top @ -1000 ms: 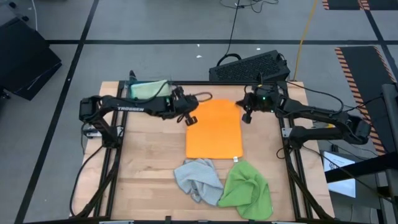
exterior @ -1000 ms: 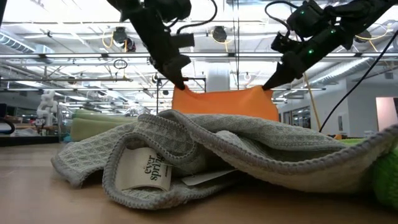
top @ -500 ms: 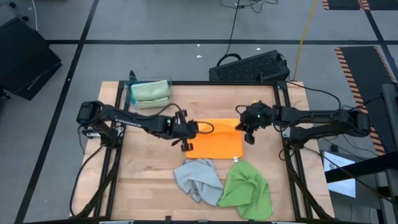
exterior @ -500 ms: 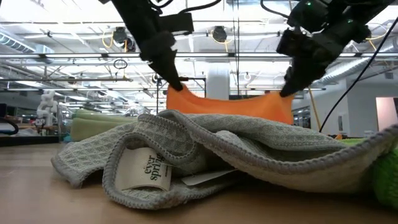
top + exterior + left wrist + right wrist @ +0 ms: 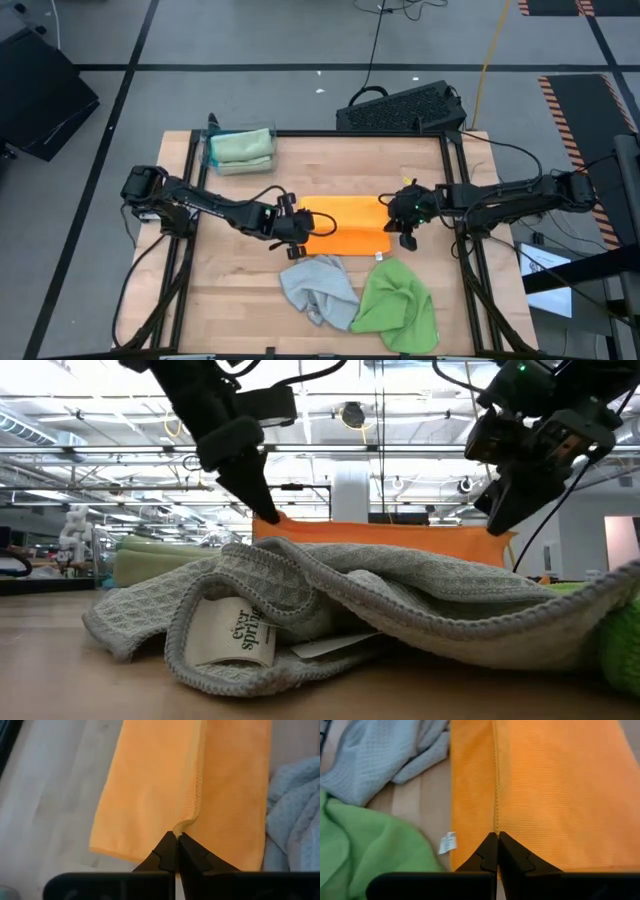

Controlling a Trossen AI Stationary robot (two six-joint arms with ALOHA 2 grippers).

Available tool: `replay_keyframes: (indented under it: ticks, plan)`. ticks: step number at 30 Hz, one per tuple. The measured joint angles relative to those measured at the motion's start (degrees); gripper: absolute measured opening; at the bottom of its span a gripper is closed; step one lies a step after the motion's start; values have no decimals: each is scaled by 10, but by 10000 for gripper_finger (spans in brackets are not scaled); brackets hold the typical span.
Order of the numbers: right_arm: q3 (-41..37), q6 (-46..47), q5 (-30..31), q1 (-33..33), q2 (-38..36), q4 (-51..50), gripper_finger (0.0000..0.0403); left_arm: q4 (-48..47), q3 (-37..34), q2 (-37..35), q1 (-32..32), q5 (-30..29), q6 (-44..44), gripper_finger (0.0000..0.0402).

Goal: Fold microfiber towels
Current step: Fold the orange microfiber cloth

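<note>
— Left gripper (image 5: 296,238) and right gripper (image 5: 406,236): how are they seen?

— Each is clenched on a corner of the orange towel's (image 5: 345,222) folded-over upper layer; in both wrist views the fingertips are pinched on its hemmed edge.

— Where is the orange towel found?

— It is laid folded in half across the middle of the bench (image 5: 240,290), with the held edge lying short of the near edge of the layer beneath.

— What is seen around it?

— The grey towel (image 5: 318,288) and the bright green towel (image 5: 397,305) are crumpled just beside it at the near edge, the two touching each other. A stack of pale green towels (image 5: 240,147) is placed well apart at the far left corner.
</note>
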Motion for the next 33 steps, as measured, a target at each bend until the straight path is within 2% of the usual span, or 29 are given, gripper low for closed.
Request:
replay_keyframes:
  ticks: [5, 11, 18, 25, 30, 33]
  plan:
    - [-4, 31, -9, 24, 2, 11, 0, 27, -27, 0, -10, 8, -26, 4]
    - [-50, 64, -9, 55, 2, 94, 0, 57, -51, 0, -15, 14, -32, 8]
    - [-83, 94, -10, 70, 2, 113, 0, 146, -91, 0, -16, 32, -42, 9]
    - [-135, 124, -14, 94, 2, 234, 0, 146, -92, 0, -18, 39, -47, 7]
    - [-143, 128, -23, 99, 2, 237, 5, 146, -92, 0, -18, 46, -57, 15]
    - [-143, 129, -25, 99, 2, 248, 28, 145, -92, 0, -18, 46, -65, 10]
